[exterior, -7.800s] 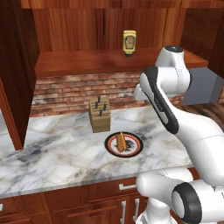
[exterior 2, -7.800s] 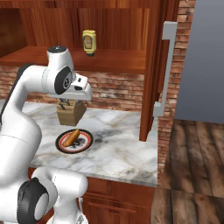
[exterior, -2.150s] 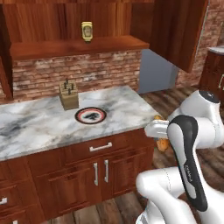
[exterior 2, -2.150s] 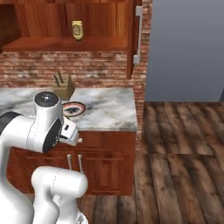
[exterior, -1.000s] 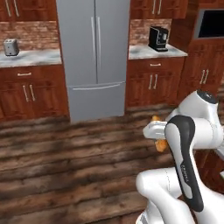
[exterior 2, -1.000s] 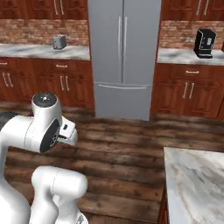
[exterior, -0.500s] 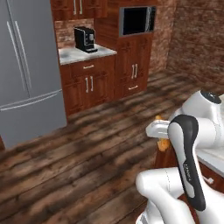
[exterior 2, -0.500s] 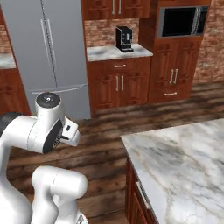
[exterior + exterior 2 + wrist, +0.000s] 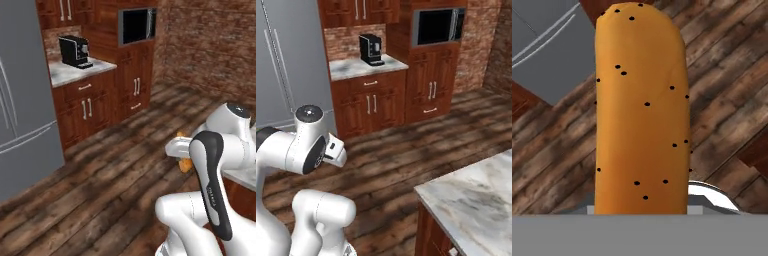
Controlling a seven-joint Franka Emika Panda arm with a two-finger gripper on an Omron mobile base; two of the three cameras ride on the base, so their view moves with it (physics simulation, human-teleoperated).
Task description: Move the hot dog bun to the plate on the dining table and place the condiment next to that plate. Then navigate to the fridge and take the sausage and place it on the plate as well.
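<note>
We're in the carry leg of step one: at the far left of the left base view stands the grey fridge (image 9: 22, 100), while the hot dog bun (image 9: 184, 161) peeks orange at centre-right, tucked against the folded white arm. In the hand view the bun runs up the middle, so the tool looks clamped on it, fingers hidden. At the lower right of the right base view comes the marble tabletop (image 9: 476, 192). Next, I'd say: find the blue plate, reach out, lower gently.
</note>
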